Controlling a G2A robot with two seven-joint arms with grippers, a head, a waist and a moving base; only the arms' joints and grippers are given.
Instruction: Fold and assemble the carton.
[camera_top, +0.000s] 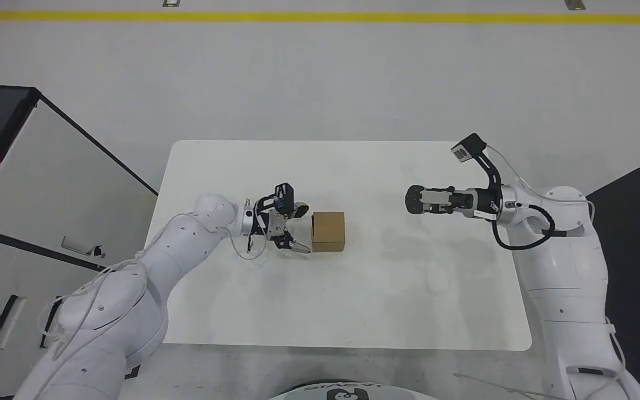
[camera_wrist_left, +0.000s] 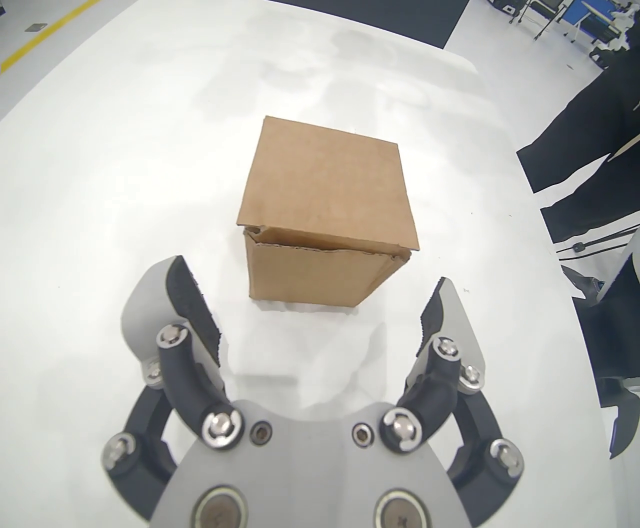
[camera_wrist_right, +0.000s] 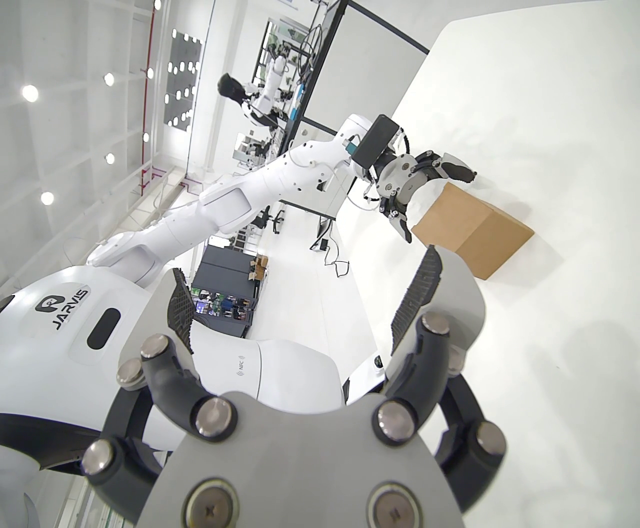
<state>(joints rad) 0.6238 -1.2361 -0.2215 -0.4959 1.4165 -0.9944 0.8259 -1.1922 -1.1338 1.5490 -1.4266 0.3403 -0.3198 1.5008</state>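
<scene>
A small brown carton (camera_top: 328, 231) stands closed as a cube near the middle of the white table (camera_top: 400, 310). In the left wrist view the carton (camera_wrist_left: 327, 210) has its top flap down, with a slightly torn edge facing the camera. My left gripper (camera_wrist_left: 320, 295) is open just short of that face, not touching it; the top view shows it (camera_top: 295, 229) right beside the carton. My right gripper (camera_top: 411, 199) hovers apart over the table, open and empty (camera_wrist_right: 305, 280). From the right wrist, the carton (camera_wrist_right: 475, 232) and left gripper (camera_wrist_right: 435, 200) show farther off.
The table's rounded edges lie all around, with bare room on every side of the carton. A dark partition (camera_top: 40, 150) stands off the table's right side. Light grey floor (camera_wrist_left: 575, 165) lies past the far table edge.
</scene>
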